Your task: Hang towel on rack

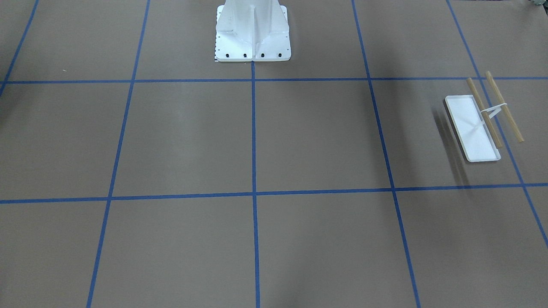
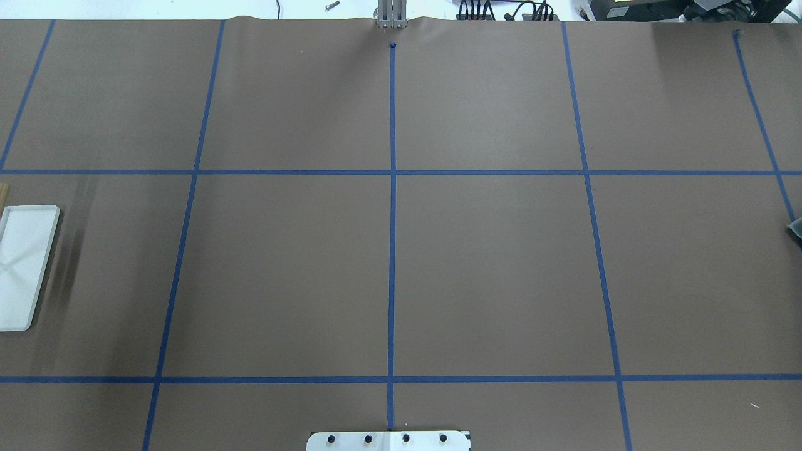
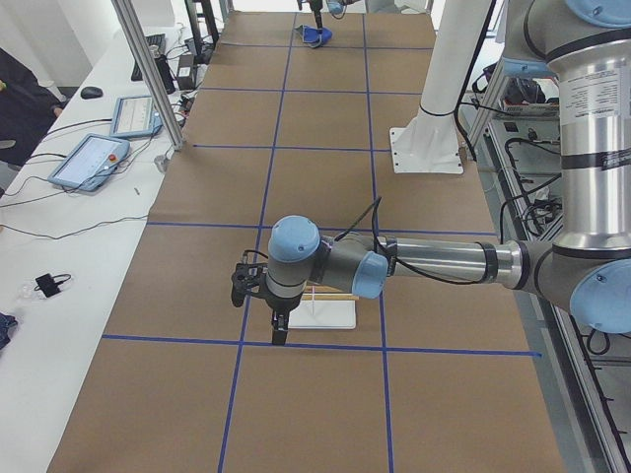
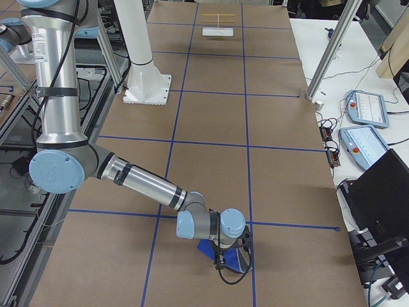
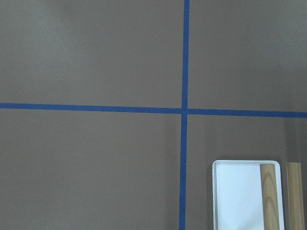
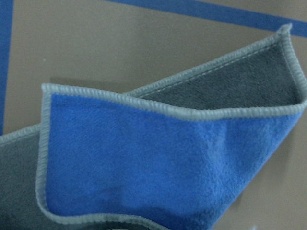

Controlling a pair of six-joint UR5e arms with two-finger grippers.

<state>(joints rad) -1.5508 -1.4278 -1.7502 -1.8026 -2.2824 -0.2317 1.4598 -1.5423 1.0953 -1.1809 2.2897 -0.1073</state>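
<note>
The towel [image 6: 158, 158] fills the right wrist view. It is bright blue with a grey stitched border, and one part is folded over so the dark underside shows. In the exterior right view it [image 4: 208, 248] lies under my right gripper [image 4: 235, 254], which hangs close over it; I cannot tell whether that gripper is open or shut. The rack [image 1: 473, 128] stands with its white tray base and two wooden dowels [image 1: 504, 107]. My left gripper [image 3: 277, 330] hangs beside the rack [image 3: 325, 310]; I cannot tell its state. The left wrist view shows the tray [image 5: 240, 196], no fingers.
The large white bolted pedestal [image 1: 252, 32] stands mid-table on the robot's side. Brown paper with a blue tape grid [image 2: 393, 172] covers the table. Tablets and cables [image 3: 94, 158] lie on the white bench along the far edge.
</note>
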